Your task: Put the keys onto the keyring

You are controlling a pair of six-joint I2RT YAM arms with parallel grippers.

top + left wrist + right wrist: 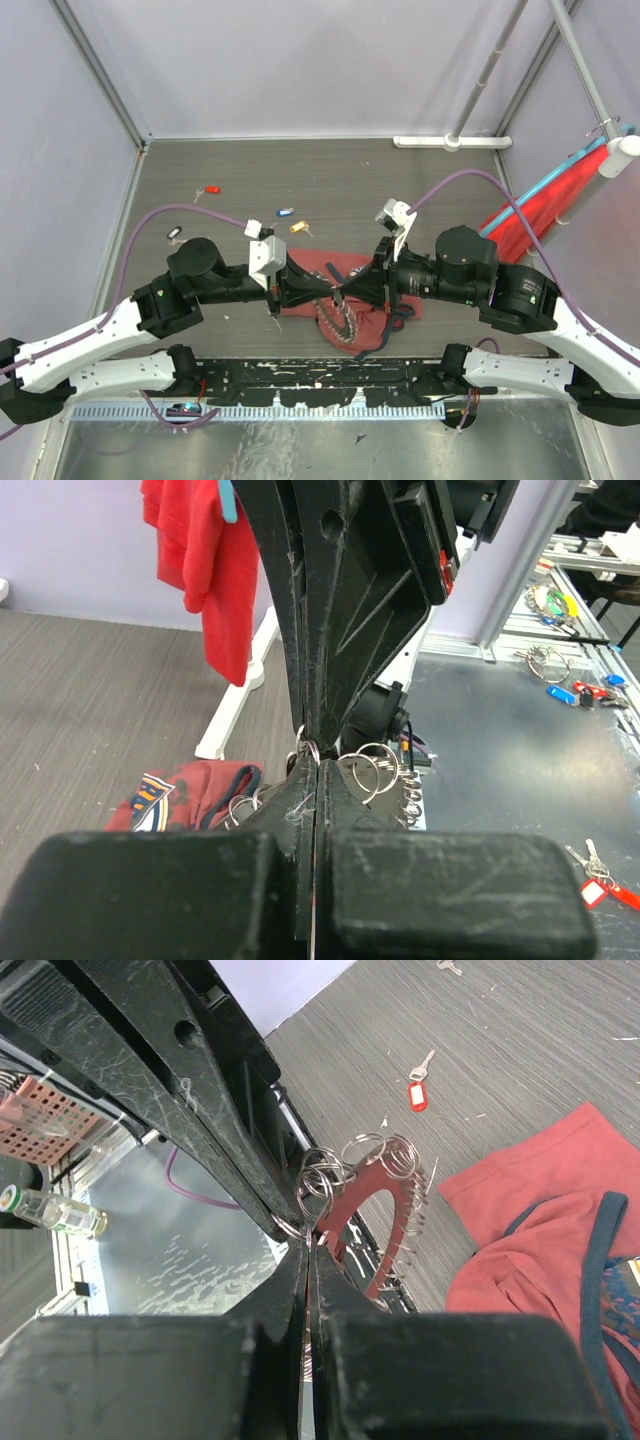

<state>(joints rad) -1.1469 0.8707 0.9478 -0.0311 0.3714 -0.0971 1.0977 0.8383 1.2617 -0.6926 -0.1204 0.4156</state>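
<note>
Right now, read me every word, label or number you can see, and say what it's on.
No text reads clearly anywhere.
Patch on the dark-red cloth bag: coloured design, too blurred.
Label on the bottle: too small.
Tag on the red key: no writing visible.

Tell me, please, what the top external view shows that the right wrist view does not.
Only the top external view shows both arms whole, the blue key, the yellow key and the red cloth hanging at the right. Only the right wrist view shows a small bottle at its left edge. Both show the left gripper and right gripper shut tip to tip at the keyring, above the dark-red bag.
</note>
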